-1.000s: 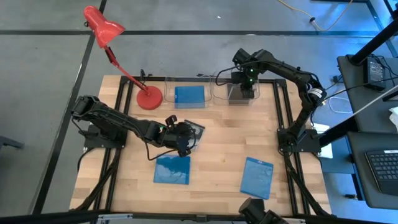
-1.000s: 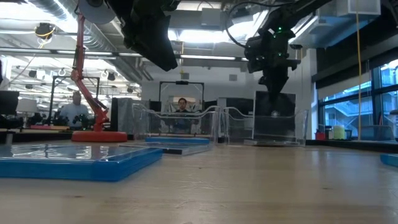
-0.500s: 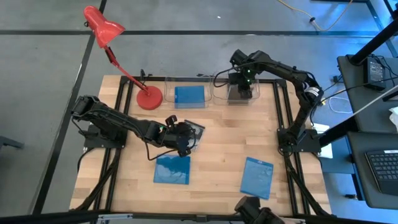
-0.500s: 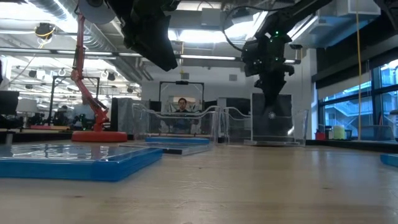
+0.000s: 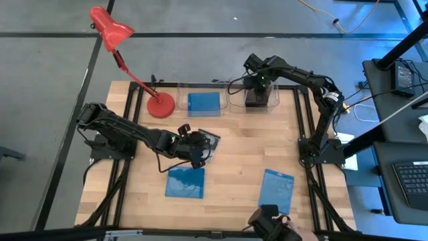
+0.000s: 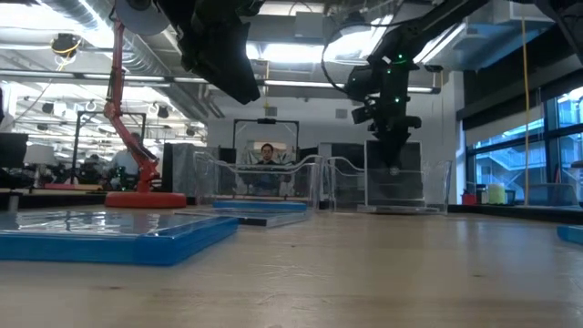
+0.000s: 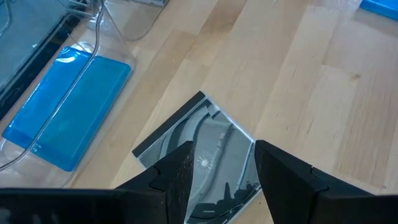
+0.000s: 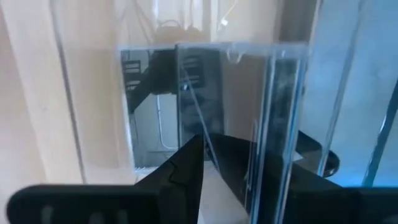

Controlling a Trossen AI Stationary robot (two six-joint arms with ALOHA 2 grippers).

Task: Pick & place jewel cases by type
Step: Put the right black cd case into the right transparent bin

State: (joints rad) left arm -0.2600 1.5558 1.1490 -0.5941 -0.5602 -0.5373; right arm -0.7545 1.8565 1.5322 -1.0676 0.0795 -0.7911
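The left gripper (image 5: 198, 151) hovers well above the middle of the table (image 5: 234, 161), and its fingers (image 7: 180, 177) are part open above a clear case (image 7: 202, 152) lying flat on the wood, so it isn't touching that case. One corner of the case pokes out past the gripper in the overhead view.

Over at the back edge, the right gripper (image 5: 257, 84) is reaching down into the right-hand clear tray (image 5: 273, 106). Its wrist camera shows the dark fingers (image 8: 186, 165) close together with a clear case (image 8: 214, 99) standing upright inside the tray just past them, but honestly can't tell if it's gripping it or has let go.

The left tray (image 5: 182, 100) next to it has a blue case (image 5: 204, 104) lying flat inside. Two more blue cases are on the front half of the table: one (image 5: 185, 182) just in front of the left gripper, another (image 5: 277, 191) towards the right. A red desk lamp (image 5: 160, 105) stands at the back left corner.
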